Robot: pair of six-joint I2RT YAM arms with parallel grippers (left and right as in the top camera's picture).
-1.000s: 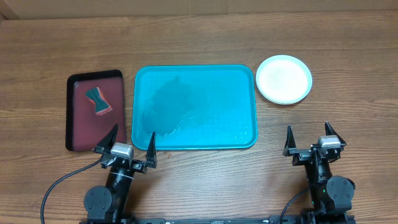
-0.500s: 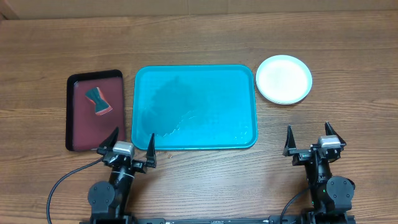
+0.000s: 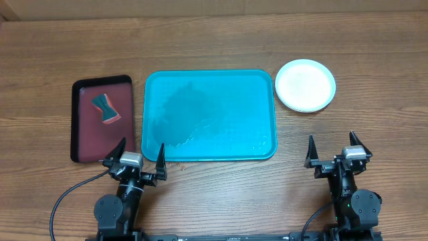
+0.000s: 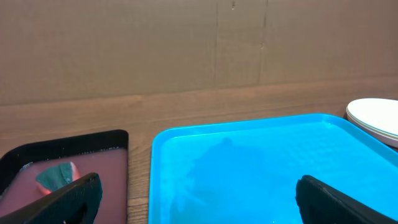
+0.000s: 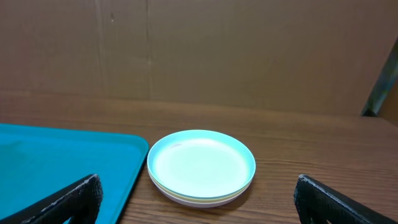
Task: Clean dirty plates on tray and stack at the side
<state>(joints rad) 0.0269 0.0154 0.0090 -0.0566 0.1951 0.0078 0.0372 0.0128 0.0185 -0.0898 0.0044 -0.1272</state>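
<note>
The plates sit stacked on the table right of the tray, pale mint-blue on top; the right wrist view shows a yellow-green and a white rim beneath. No red smears show on the top plate. The turquoise tray lies mid-table with nothing on it, wet patches on its floor; it also shows in the left wrist view. My left gripper is open and empty at the tray's near left corner. My right gripper is open and empty, in front of the plate stack and apart from it.
A dark maroon black-rimmed tray lies left of the turquoise tray, with a red and teal sponge on it. A brown cardboard wall stands at the table's far edge.
The left arm has shifted a little near the tray's front left corner. Nothing else has moved.
</note>
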